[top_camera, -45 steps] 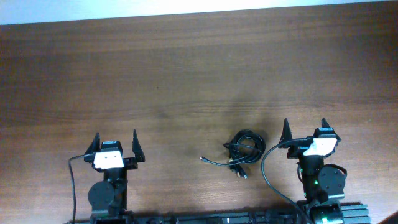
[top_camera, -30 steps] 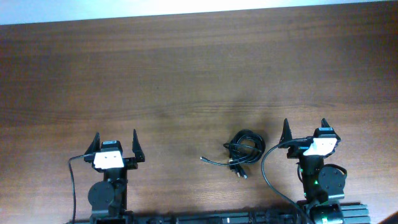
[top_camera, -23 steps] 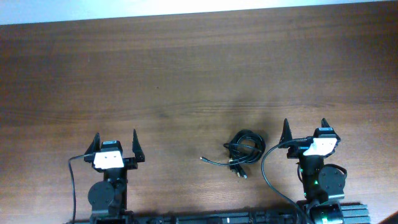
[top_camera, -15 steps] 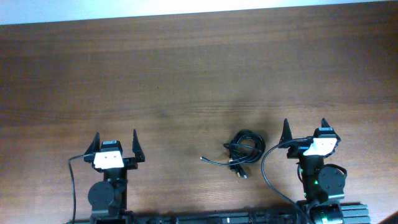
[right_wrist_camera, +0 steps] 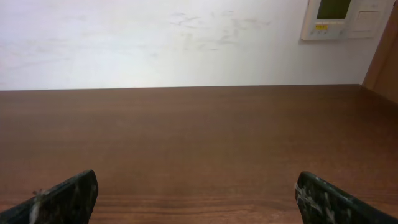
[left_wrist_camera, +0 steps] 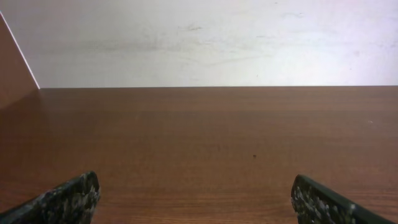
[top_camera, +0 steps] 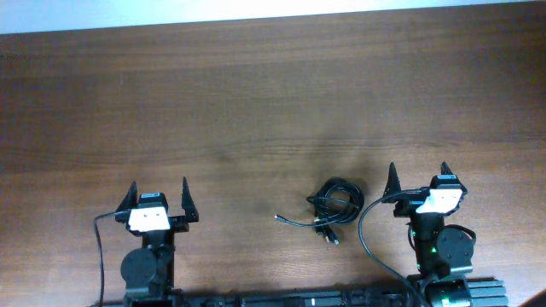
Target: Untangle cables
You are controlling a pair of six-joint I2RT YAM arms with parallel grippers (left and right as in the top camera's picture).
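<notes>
The left hand (top_camera: 159, 189) and right hand (top_camera: 418, 174) are both spread wide and hold nothing. The cables (top_camera: 334, 207) lie as 1 knotted bundle on the tabletop (top_camera: 256, 102), near the right hand's left side, not touching it, and well right of the left hand. 1 loose end (top_camera: 280, 218) trails toward the left hand.

This looks like an office or lab room set up for robot work. A broad table (top_camera: 256, 102) of dark wood grain runs up to a plain white wall (right_wrist_camera: 155, 43), faintly scuffed in places. A small control panel (right_wrist_camera: 333, 17) with a greenish display hangs on that wall, near a brown wooden panel (right_wrist_camera: 387, 59) at the right edge. Two robot arms (top_camera: 147, 256) are mounted at the table's near edge.
</notes>
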